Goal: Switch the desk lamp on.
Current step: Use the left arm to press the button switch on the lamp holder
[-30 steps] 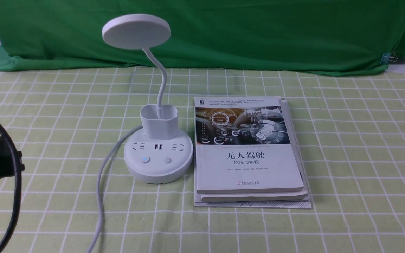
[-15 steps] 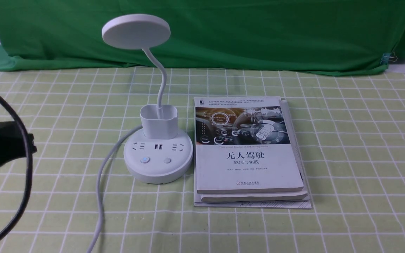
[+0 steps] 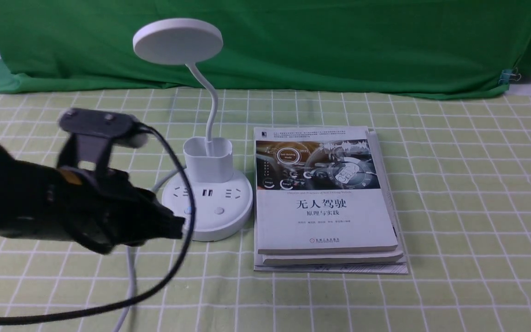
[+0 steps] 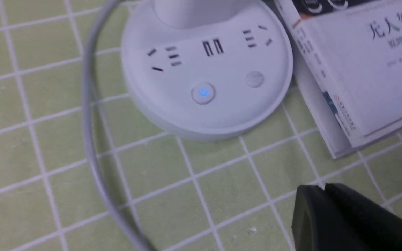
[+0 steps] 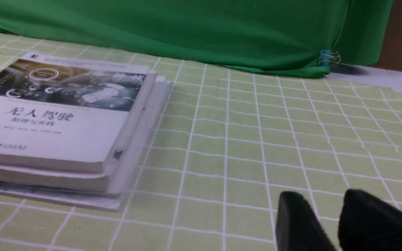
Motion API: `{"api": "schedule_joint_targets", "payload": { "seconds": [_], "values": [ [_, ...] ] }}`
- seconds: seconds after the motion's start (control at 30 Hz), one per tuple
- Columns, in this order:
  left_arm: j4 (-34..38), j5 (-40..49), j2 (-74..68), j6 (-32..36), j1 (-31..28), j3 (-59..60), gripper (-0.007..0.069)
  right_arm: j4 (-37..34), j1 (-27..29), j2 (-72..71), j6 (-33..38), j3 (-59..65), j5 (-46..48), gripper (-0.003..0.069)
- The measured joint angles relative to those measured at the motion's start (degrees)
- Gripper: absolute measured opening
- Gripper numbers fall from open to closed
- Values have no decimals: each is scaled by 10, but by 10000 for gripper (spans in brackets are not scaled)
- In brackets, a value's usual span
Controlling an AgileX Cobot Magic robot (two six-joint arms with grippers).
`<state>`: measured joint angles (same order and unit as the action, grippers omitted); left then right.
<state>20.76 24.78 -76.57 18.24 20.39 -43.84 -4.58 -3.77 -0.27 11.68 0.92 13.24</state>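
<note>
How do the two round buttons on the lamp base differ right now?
The left button shows a blue power symbol, while the right button shows none. The left button has a visible ring around its centre; the right button looks plain grey. Both are round and sit on the lamp base.

1. Setting: robot test bench in a lab, by appearance; room itself barely shown, so type uncertain.
2. Green cloth (image 3: pixel 293 46) hung as backdrop, binder clip (image 3: pixel 506 76) at its edge.
3. Checked tablecloth (image 3: pixel 468 184) over work surface.
4. Top book (image 3: pixel 325 221): self-driving vehicle text, on a stack.
</note>
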Motion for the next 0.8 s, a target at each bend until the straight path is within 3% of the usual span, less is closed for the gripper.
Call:
{"api": "schedule_joint_targets", "payload": {
  "seconds": [0.1, 0.23, 0.8],
  "values": [
    [-116, -15, -51, -101, 50, -29, 19, 0, 0, 0, 0, 0, 0, 244],
    [-197, -43, -102, -169, 73, -65, 19, 0, 0, 0, 0, 0, 0, 244],
    [-212, -93, -236, -196, 58, -140, 19, 0, 0, 0, 0, 0, 0, 244]
  ]
}}
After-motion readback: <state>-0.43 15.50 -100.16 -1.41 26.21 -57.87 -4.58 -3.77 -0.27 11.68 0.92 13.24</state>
